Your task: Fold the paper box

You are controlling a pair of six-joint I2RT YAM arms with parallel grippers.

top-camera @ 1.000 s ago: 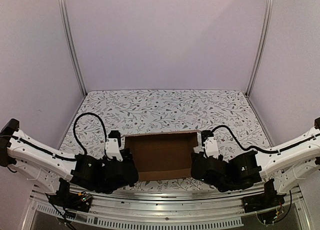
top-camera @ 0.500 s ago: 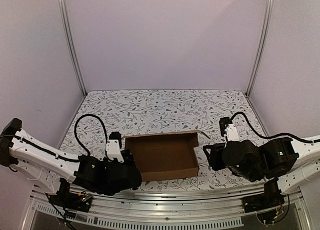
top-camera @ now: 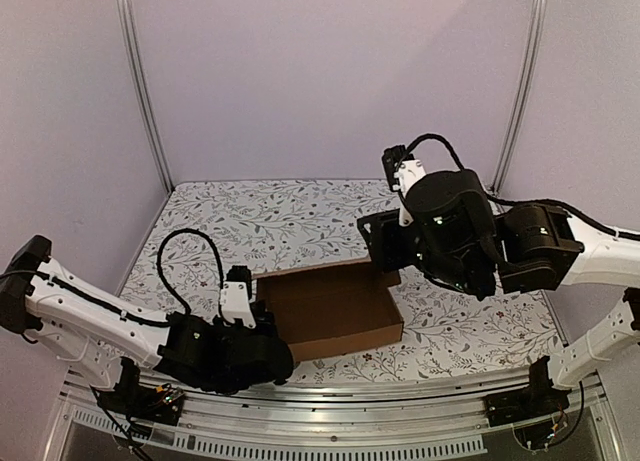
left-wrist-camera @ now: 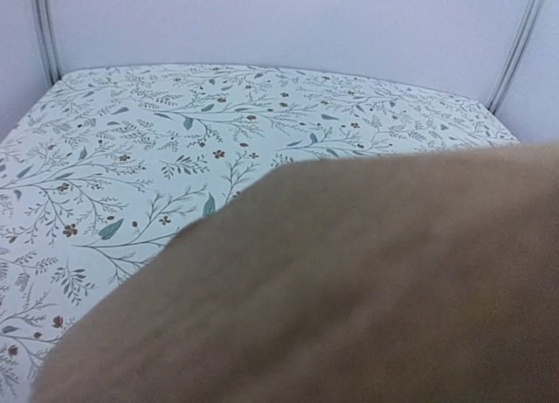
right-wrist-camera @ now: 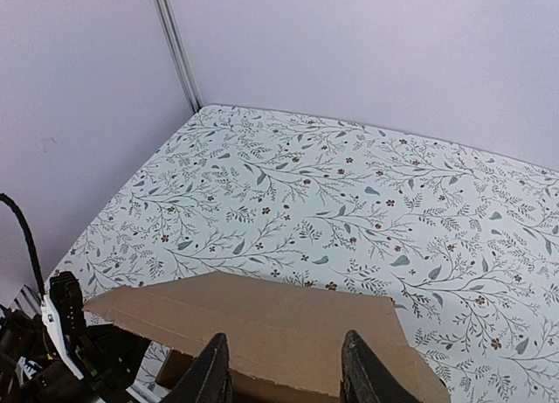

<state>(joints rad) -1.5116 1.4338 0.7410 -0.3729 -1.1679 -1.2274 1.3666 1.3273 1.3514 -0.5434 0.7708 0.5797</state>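
The paper box (top-camera: 330, 306) is a brown cardboard tray, open at the top, near the table's front middle. In the right wrist view its back flap (right-wrist-camera: 262, 329) lies below my fingers. In the left wrist view blurred cardboard (left-wrist-camera: 349, 281) fills most of the frame and hides the jaws. My left gripper (top-camera: 264, 327) is low at the box's front left corner, its fingers hidden. My right gripper (top-camera: 380, 243) is raised above the box's back right corner. It is open and empty (right-wrist-camera: 286, 377), its fingers (right-wrist-camera: 214, 372) apart above the flap.
The floral table cover (top-camera: 300, 221) stretches behind and beside the box. White walls with metal corner posts (top-camera: 145, 91) close in the back and sides. The left arm's black wrist (right-wrist-camera: 65, 333) shows at the lower left of the right wrist view.
My right arm has risen from the box's right side up and back over its back right corner. The box has turned slightly. My left arm has edged rightward along the box.
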